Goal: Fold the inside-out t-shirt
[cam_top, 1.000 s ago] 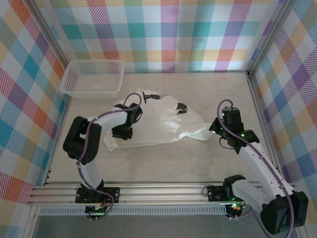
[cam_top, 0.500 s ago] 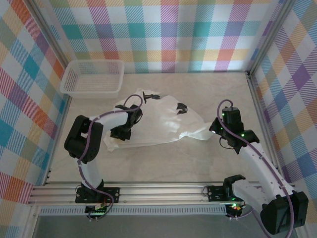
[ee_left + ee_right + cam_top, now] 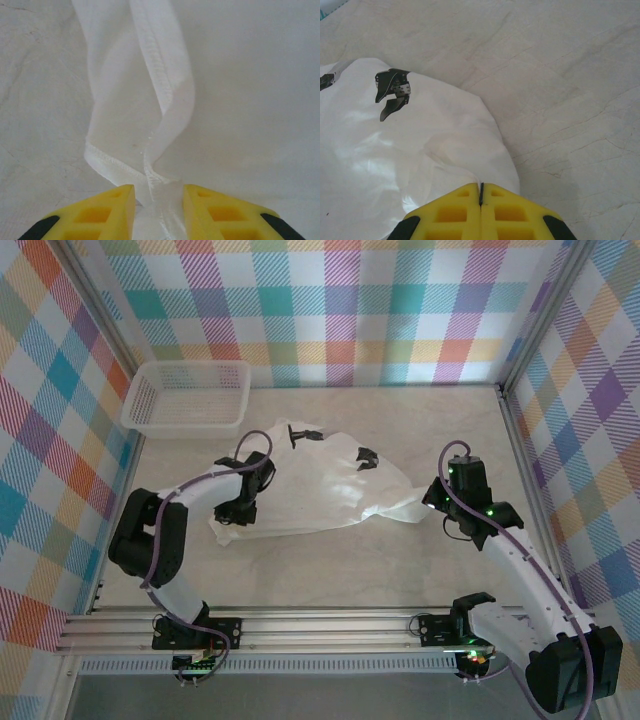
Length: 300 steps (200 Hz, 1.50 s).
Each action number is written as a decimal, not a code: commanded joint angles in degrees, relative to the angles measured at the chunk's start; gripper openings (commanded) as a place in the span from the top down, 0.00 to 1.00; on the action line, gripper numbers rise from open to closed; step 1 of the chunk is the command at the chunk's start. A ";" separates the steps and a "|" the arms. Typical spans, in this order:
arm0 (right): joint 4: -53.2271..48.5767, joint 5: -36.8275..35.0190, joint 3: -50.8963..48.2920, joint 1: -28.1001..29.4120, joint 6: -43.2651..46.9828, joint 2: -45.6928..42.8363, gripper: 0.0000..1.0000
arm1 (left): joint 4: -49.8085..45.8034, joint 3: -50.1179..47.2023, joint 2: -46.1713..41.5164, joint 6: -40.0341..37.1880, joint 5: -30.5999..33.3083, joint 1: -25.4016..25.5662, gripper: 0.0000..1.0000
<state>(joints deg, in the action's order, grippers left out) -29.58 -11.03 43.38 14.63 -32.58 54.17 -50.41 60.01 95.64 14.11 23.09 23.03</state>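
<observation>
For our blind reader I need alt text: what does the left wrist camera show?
The part-open left claw has a twisted, stitched hem of the white t-shirt between its two yellow fingers at the bottom edge; the hem rises off the pale table, with more shirt fabric to the right.

Arms: the left arm (image 3: pixel 200 490) and right arm (image 3: pixel 520 565), white tubular links joined by bulky black joints.
Cables: a purple cable (image 3: pixel 262 435) loops along each arm.
Lights: small green lights (image 3: pixel 490 510) glow on the right arm.
Grippers: the left gripper (image 3: pixel 159 192) and right gripper (image 3: pixel 481 187) wear bright yellow fingers (image 3: pixel 100 210) with recessed pockets, black at the outer edges.
Bases: black mounts (image 3: pixel 185 630).
</observation>
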 commanded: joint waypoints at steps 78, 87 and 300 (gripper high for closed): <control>0.36 0.65 0.74 -0.17 -0.47 -0.27 1.00 | 3.98 -1.52 0.58 -0.04 -4.99 -2.02 0.67; 0.48 0.61 0.75 -0.17 -0.55 -0.16 1.00 | 3.49 -1.29 1.31 -0.29 -3.89 -1.94 0.67; 0.34 1.37 1.76 -0.17 -0.85 -0.37 1.00 | 4.01 -1.85 -2.90 0.86 -2.70 -3.04 1.00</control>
<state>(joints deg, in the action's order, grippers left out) -29.58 -10.37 43.38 14.63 -32.60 54.65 -47.57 58.30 97.41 14.17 24.34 21.19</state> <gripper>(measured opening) 0.050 0.054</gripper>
